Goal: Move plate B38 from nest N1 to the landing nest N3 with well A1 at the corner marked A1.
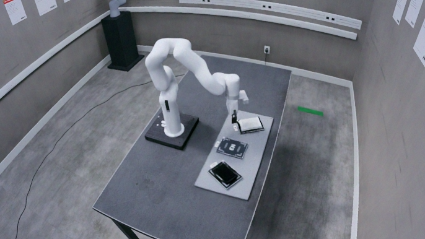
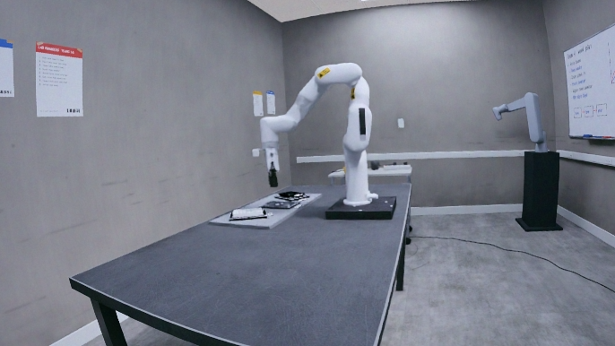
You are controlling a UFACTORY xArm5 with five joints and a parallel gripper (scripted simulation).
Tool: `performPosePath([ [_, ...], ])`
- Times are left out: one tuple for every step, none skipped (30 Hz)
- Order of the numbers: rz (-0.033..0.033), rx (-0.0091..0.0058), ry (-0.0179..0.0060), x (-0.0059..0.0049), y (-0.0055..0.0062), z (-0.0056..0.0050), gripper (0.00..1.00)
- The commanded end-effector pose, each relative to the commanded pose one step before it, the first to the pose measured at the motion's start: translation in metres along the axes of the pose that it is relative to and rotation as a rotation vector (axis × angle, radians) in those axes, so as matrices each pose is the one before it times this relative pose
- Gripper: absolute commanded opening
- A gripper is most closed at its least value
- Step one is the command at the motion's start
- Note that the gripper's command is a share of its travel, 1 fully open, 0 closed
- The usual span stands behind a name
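Open gripper hangs beside the white plate

The gripper (image 1: 233, 117), fingers spread and holding nothing, hangs above the grey deck mat (image 1: 263, 155) just beside the white plate (image 1: 250, 124) in its nest; an empty nest (image 1: 232, 147) separates this from the black plate (image 1: 225, 174).

1. Lighting: even, diffuse, moderately bright, from overhead.
2. Shadows: soft dark patch on floor (image 1: 297, 167) right of desk (image 1: 173, 192); faint ones under the arm.
3. Glare: none notable.
4. Distortion: wide-angle bowing of wall rails, desk edges.
5. Sharpness: slightly soft; labels illegible.
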State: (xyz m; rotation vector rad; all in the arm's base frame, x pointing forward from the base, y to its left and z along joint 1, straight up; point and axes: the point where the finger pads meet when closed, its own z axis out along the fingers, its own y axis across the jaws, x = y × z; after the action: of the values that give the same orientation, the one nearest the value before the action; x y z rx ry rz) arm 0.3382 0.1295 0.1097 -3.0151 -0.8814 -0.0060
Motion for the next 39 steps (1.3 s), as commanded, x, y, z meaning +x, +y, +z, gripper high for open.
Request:
performPosePath([
  [-0.00002,0.00118,0.00331,0.01076,-0.00197,-0.00099,1.0],
  [0.0,0.00001,0.00002,0.00488,-0.00109,0.0,1.0],
  [0.0,0.00001,0.00002,0.00488,-0.00109,0.0,1.0],
  [0.0,0.00001,0.00002,0.00488,-0.00109,0.0,1.0],
  [0.0,0.00001,0.00002,0.00488,-0.00109,0.0,1.0],
  [0.0,0.0,0.0,0.0,0.0,0.0,1.0],
  [0.0,0.0,0.0,0.0,0.0,0.0,1.0],
  [0.0,0.00001,0.00002,0.00488,-0.00109,0.0,1.0],
  [0.0,0.00001,0.00002,0.00488,-0.00109,0.0,1.0],
  [0.0,0.00001,0.00002,0.00488,-0.00109,0.0,1.0],
  [0.0,0.00001,0.00002,0.00488,-0.00109,0.0,1.0],
  [0.0,0.00001,0.00002,0.00488,-0.00109,0.0,1.0],
  [0.0,0.00001,0.00002,0.00488,-0.00109,0.0,1.0],
  [0.0,0.00001,0.00002,0.00488,-0.00109,0.0,1.0],
  [0.0,0.00001,0.00002,0.00488,-0.00109,0.0,1.0],
  [0.0,0.00001,0.00002,0.00488,-0.00109,0.0,1.0],
  [0.0,0.00001,0.00002,0.00488,-0.00109,0.0,1.0],
  [0.0,0.00001,0.00002,0.00488,-0.00109,0.0,1.0],
  [0.0,0.00001,0.00002,0.00488,-0.00109,0.0,1.0],
  [0.0,0.00001,0.00002,0.00488,-0.00109,0.0,1.0],
  [0.0,0.00001,0.00002,0.00488,-0.00109,0.0,1.0],
  [0.0,0.00001,0.00002,0.00488,-0.00109,0.0,1.0],
  [0.0,0.0,0.0,0.0,0.0,0.0,1.0],
  [0.0,0.0,0.0,0.0,0.0,0.0,1.0],
  [0.0,0.00001,0.00002,0.00488,-0.00109,0.0,1.0],
  [0.0,0.00001,0.00002,0.00488,-0.00109,0.0,1.0],
  [0.0,0.00001,0.00002,0.00488,-0.00109,0.0,1.0],
  [0.0,0.00001,0.00002,0.00488,-0.00109,0.0,1.0],
  [0.0,0.0,0.00001,0.00244,-0.00054,0.0,1.0],
  [0.0,0.0,0.0,0.0,0.0,0.0,1.0],
  [0.0,0.0,0.0,0.0,0.0,0.0,1.0],
  [0.0,0.0,0.0,0.0,0.0,0.0,1.0],
  [0.0,0.0,0.0,0.0,0.0,0.0,1.0],
  [0.0,0.0,0.0,0.0,0.0,0.0,1.0],
  [0.0,0.0,0.0,0.0,0.0,0.0,1.0],
  [0.0,0.0,0.0,0.0,0.0,0.0,1.0],
  [0.0,0.0,0.0,0.0,0.0,0.0,1.0],
  [0.0,0.0,0.0,0.0,0.0,0.0,1.0],
  [0.0,0.0,0.0,0.0,0.0,0.0,1.0],
])
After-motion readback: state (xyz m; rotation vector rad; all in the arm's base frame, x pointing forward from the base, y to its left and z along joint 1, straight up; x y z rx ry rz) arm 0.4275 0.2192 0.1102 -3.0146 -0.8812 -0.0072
